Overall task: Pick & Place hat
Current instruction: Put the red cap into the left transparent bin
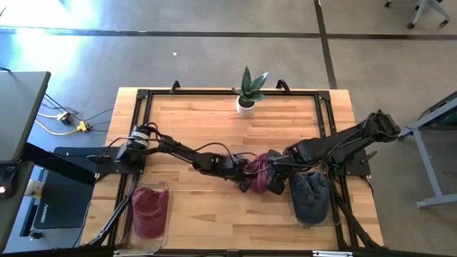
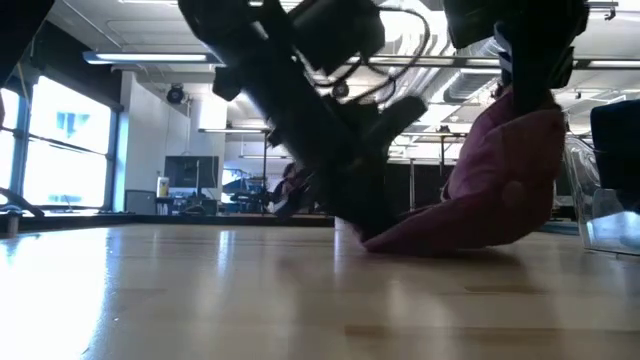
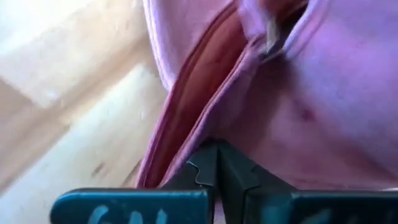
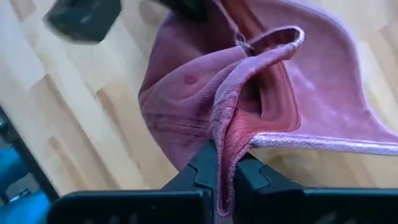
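Observation:
A maroon hat lies at the table's middle, between my two grippers. In the low view the hat is raised on its right side, and its low edge rests on the table. My left gripper is shut on the hat's left side, low near the table. My right gripper is shut on the hat's right side, higher up. My left gripper pinches the hat's edge between its two fingers, where a seam runs down to the fingertips. It comes in slanting from the table's left, low over the wood. That side of the hat stays on the table. My right gripper pinches a fold of the hat's rim between its two fingers, several layers bunched together. It comes from the table's right, slanting down. The held side is lifted clear and the hat hangs below the fingers, its opposite edge on the table.
A clear bin with a blue hat stands close on the right, just beside and a little nearer than my right gripper. Another clear bin with a maroon hat stands at the near left. A potted plant stands at the far edge. Bare wood lies between.

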Available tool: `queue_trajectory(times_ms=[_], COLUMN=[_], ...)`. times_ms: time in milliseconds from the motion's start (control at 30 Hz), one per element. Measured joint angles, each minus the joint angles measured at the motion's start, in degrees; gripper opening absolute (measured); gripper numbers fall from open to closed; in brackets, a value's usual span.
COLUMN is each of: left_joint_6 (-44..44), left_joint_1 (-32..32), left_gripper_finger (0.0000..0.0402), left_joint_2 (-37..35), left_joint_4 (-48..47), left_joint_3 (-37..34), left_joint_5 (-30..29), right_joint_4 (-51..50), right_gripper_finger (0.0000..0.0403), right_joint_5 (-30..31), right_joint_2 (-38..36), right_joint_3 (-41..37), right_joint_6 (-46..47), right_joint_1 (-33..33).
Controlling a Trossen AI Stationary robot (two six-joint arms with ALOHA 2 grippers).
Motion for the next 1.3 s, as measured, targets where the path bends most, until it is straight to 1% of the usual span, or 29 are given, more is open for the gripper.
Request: queue_trajectory(times_ms=[167, 267, 333, 400, 433, 533, 633, 700, 767, 833, 967, 1100, 1200, 1300], left_joint_6=[-1.78, -1.78, -2.19, -3.33, -4.16, -5.36, -4.82, -4.84, -4.91, -4.67, -4.3, -2.72, 0.65, 1.74], left_joint_1=[-0.01, -0.09, -0.13, -0.1, -0.12, -0.48, -0.42, -0.38, -0.38, -0.38, -0.38, -0.63, -1.31, -1.82], left_gripper_finger=[0.0005, 0.0005, 0.0005, 0.0005, 0.0005, 0.0005, 0.0005, 0.0005, 0.0005, 0.0005, 0.0005, 0.0005, 0.0005, 0.0005], left_joint_2=[0.17, -0.16, -1.65, -2.01, -2.04, -5.32, -6.36, -8.2, -10.02, -11.25, -13.78, -15.52, -17.02, -19.18], left_joint_4=[-5.77, -9.27, -13.92, -16.44, -17.64, -24.61, -24.18, -25.28, -24.74, -24.97, -25.46, -26.93, -27.76, -31.44], left_joint_3=[0.19, 0.23, 0.1, 0.12, 0.18, -0.32, -0.2, -0.45, -0.19, -0.21, -0.23, -0.22, -0.22, -0.21], left_joint_5=[-0.37, -1.82, -3.06, -4.5, -5.32, -9.26, -11.96, -12.87, -13.45, -13.51, -13.31, -11.97, -10.36, -7.85], right_joint_4=[-0.34, -0.37, -0.55, -0.98, -1.08, -0.6, -0.96, 0.2, -0.05, -0.73, -0.99, -0.16, 4.22, 10.53], right_gripper_finger=[0.001, 0.0019, 0.0027, 0.0031, 0.0032, 0.0033, 0.0036, 0.0042, 0.0056, 0.0078, 0.0139, 0.0197, 0.0226, 0.0235], right_joint_5=[-1.97, -2.53, -2.44, -2.13, -1.84, 0.54, 3.19, 3.66, 3.5, 3.53, 5.27, 5.19, 3.26, -0.6], right_joint_2=[0.0, 0.0, 0.0, 0.0, 0.0, 0.02, 0.04, 0.04, 0.04, 0.02, 0.03, 0.03, 0.04, 0.99], right_joint_3=[-0.02, -0.02, -0.02, -0.02, -0.02, -0.02, -0.04, -0.02, -0.02, -0.02, -0.02, -0.02, -0.02, -0.01], right_joint_6=[1.2, 1.43, 2.19, 2.49, 2.51, 2.7, 2.64, 2.33, 1.76, 0.79, -2.56, -7.6, -13.87, -20.74], right_joint_1=[2.11, 3.68, 4.54, 5.13, 5.28, 5.26, 4.91, 4.21, 3.03, 1.87, -0.07, -1.88, -2.23, -1.26])
